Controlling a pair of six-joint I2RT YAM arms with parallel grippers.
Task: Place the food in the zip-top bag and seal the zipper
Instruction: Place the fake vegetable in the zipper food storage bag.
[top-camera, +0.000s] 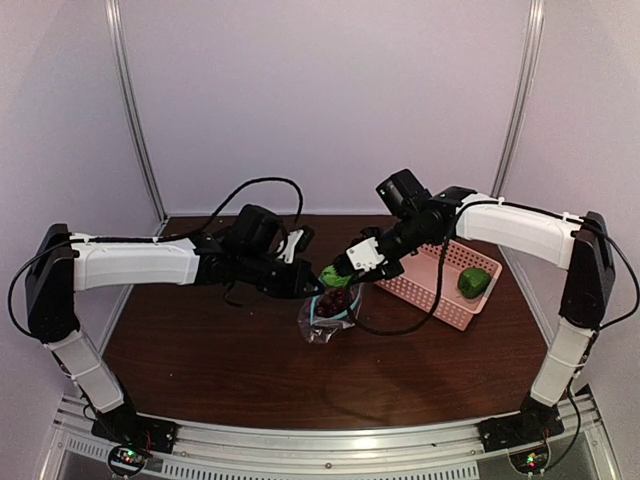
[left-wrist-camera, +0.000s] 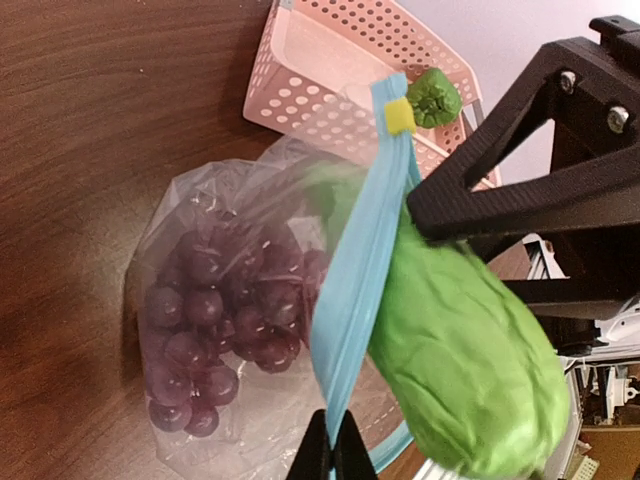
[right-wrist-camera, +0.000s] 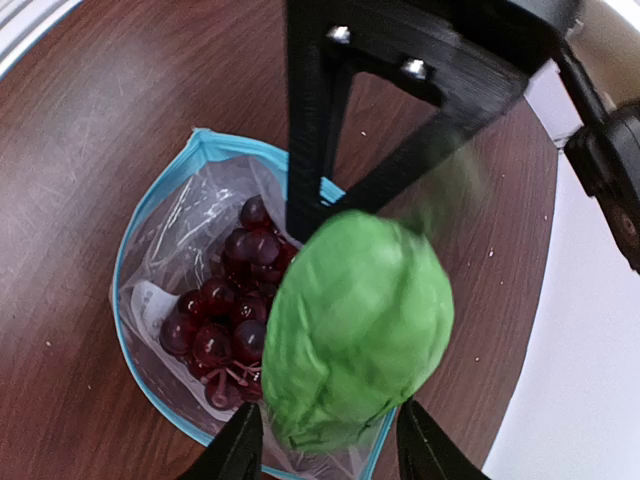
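Right-wrist view, as I see it: the green vegetable (right-wrist-camera: 355, 320), blurred along one side, hides part of the grapes (right-wrist-camera: 215, 320) lying in the zip-top bag (right-wrist-camera: 170, 230) beneath the right gripper (right-wrist-camera: 325, 440). Its half-parted jaws flank the vegetable; whether they grip it I cannot tell. The left gripper (left-wrist-camera: 330, 455) is pinched tight on the zipper (left-wrist-camera: 350, 290).

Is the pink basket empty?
No, a small green item sits in the right end of the pink basket in the top view.
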